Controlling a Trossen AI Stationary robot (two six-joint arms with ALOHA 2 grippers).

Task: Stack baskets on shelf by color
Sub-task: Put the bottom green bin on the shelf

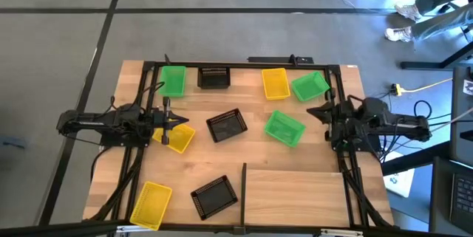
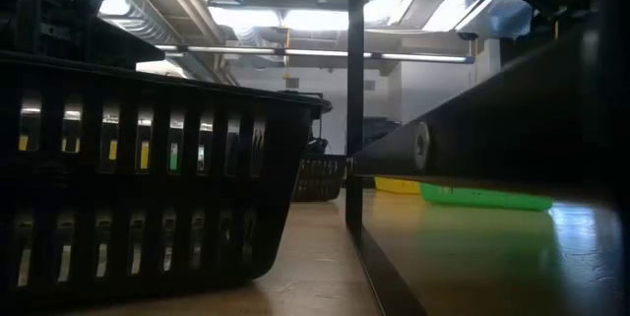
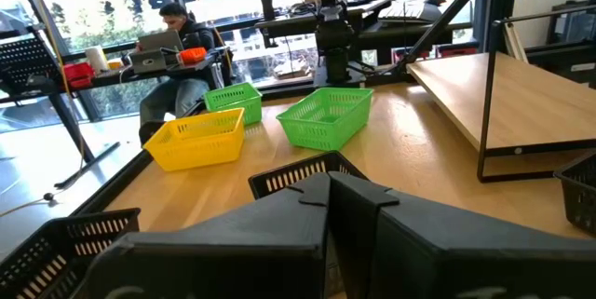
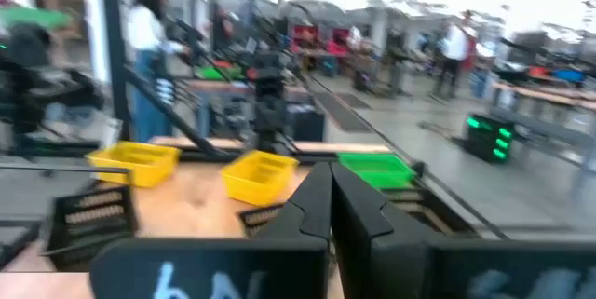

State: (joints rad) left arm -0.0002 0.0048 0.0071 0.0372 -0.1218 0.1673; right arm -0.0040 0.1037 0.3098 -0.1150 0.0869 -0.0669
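Both claws are seen pinched tight, nothing held: left claw (image 1: 171, 121) by a yellow basket (image 1: 177, 136), right claw (image 1: 316, 111) at counter (image 1: 251, 145) edge. Baskets are scattered; shelf (image 1: 295, 193) bare. Light, stiff, prob. slippery plastic; best gripped at the rim.

Scattered baskets (image 1: 225, 125) around bare shelf (image 1: 294, 195)

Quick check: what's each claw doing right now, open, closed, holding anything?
Left claw: closed, empty, over the table beside a yellow basket.
Right claw: closed, empty, at the table's right side.
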